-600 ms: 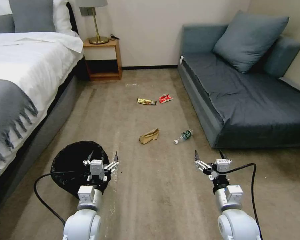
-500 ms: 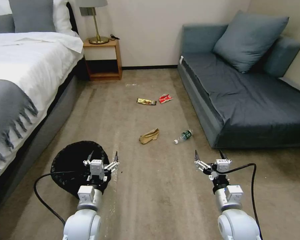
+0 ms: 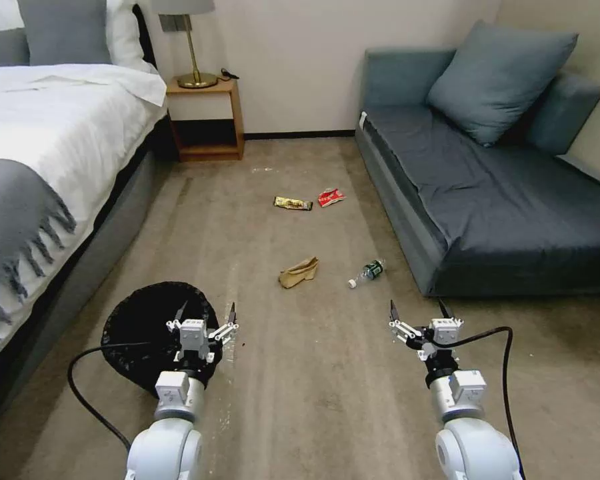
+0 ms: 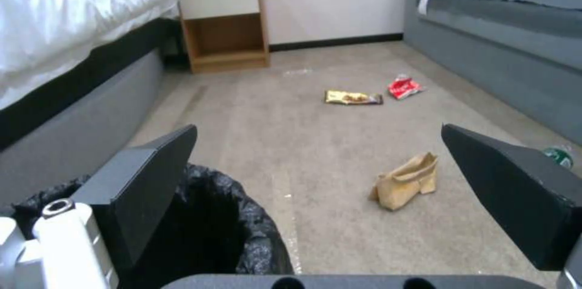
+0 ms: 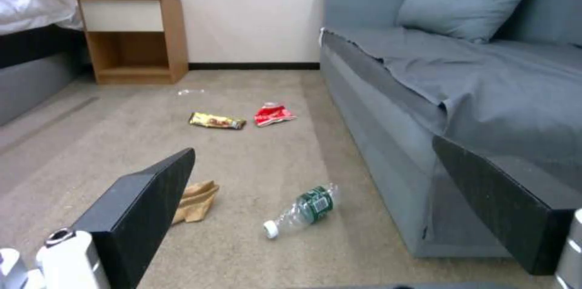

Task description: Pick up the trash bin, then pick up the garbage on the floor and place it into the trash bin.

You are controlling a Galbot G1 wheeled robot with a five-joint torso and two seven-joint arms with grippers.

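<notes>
The trash bin [image 3: 143, 327], lined with a black bag, stands on the carpet [image 3: 300, 373] near the bed [image 3: 40, 167], on the robot's left. The left gripper [image 3: 207, 313] hovers above the bin's right rim, fingers [image 4: 145, 175] spread wide apart and holding nothing. In the left wrist view one finger lies over the bag's crinkled edge while the other hangs over bare carpet.

The right gripper [image 3: 418, 310] hovers over open carpet near the front corner of the sofa [image 3: 500, 200], fingers [image 5: 139, 198] likewise spread apart and empty.

All four pieces of garbage lie on the floor ahead of both grippers. A crumpled brown paper bag [image 3: 299, 272] sits roughly midway between the two arms. A small clear bottle [image 3: 367, 273] with a green label lies on its side just beside the sofa's base, right of the paper bag. Farther off, a gold-brown bar wrapper [image 3: 293, 203] and a red-white wrapper [image 3: 331, 197] lie close together, apart from the nearer two. A wooden nightstand [image 3: 205, 117] stands against the far wall.
</notes>
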